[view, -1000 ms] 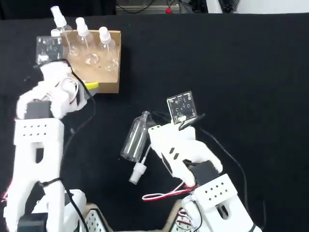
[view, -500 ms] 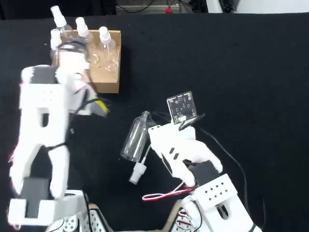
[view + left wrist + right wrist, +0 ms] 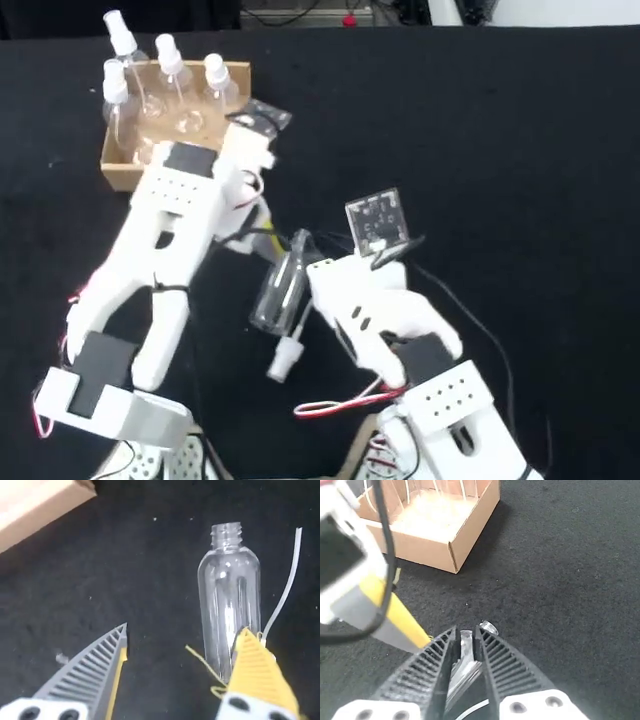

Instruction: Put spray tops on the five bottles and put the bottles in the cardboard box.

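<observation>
A clear uncapped bottle [image 3: 278, 290] [image 3: 229, 595] lies on the black table. Its spray top [image 3: 285, 358] lies just below it, the thin dip tube [image 3: 285, 590] running alongside the bottle. My left gripper [image 3: 262, 240] [image 3: 184, 630] is open beside the bottle's neck; its yellow finger [image 3: 252, 665] overlaps the bottle's body. My right gripper [image 3: 312, 262] [image 3: 466, 630] sits at the bottle's other side, its black fingers nearly together, something clear glinting in the slit. Several capped bottles [image 3: 165, 75] stand in the cardboard box [image 3: 120, 175] [image 3: 470, 535].
The box stands at the table's far left corner. A red and white cable [image 3: 340, 400] loops by the right arm's base. The black cloth [image 3: 520, 150] spreads bare to the right.
My left arm has swung away from the box, across and down to the lying bottle. The bottle it was at now stands in the box. The right arm, bottle and spray top have not moved.
</observation>
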You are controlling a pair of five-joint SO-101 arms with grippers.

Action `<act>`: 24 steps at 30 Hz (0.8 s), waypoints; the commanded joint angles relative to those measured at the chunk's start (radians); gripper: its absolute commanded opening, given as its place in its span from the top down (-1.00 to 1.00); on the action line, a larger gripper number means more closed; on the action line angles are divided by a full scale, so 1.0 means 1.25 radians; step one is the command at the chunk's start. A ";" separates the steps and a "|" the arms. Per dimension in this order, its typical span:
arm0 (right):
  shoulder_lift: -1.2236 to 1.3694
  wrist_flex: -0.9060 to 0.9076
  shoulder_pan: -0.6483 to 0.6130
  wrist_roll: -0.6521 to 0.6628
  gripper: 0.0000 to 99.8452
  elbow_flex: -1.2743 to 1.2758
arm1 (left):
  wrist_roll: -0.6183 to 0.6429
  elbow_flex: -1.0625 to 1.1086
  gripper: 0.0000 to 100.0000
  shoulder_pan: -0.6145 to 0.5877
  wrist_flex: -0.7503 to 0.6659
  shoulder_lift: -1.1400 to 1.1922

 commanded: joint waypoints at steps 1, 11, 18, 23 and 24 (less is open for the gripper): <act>-0.002 -0.018 0.017 0.001 0.89 -0.003 | 0.025 0.015 0.34 0.034 -0.048 0.001; -0.001 -0.018 0.017 0.001 0.89 -0.003 | 0.028 0.096 0.33 0.062 -0.198 0.037; -0.001 -0.018 0.017 0.001 0.89 -0.003 | 0.028 0.094 0.29 0.067 -0.184 0.038; -0.001 -0.018 0.017 0.001 0.89 -0.003 | 0.027 0.035 0.28 0.062 -0.103 0.045; -0.001 -0.018 0.017 0.001 0.89 -0.003 | 0.027 0.030 0.28 0.066 -0.095 0.045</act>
